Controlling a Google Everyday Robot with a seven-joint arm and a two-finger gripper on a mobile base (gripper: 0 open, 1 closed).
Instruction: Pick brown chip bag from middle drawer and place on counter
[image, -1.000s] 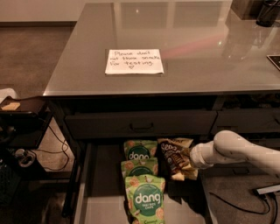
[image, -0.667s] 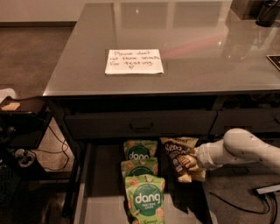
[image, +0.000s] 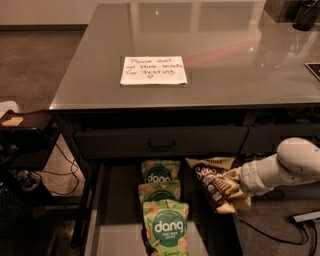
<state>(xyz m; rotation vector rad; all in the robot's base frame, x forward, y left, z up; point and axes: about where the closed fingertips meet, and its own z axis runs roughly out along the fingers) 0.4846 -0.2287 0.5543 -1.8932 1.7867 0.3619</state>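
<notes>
The brown chip bag (image: 212, 184) is tilted at the right side of the open middle drawer (image: 116, 215), its lower end over the drawer's right rail. My gripper (image: 235, 187) reaches in from the right on a white arm (image: 290, 167) and is shut on the bag's crumpled right edge; the fingers are mostly hidden behind the bag. The glossy grey counter (image: 225, 55) lies above the drawers.
Three green "dang" bags (image: 165, 225) lie in a row in the drawer, left of the brown bag. A closed drawer front with a black handle (image: 161, 145) is above. A white paper note (image: 153, 70) lies on the counter. Dark items (image: 306, 12) stand at its far right. A low side table (image: 22, 125) is at left.
The arm has drawn back to the right, and the brown chip bag has moved right and up with the gripper, away from the green bags.
</notes>
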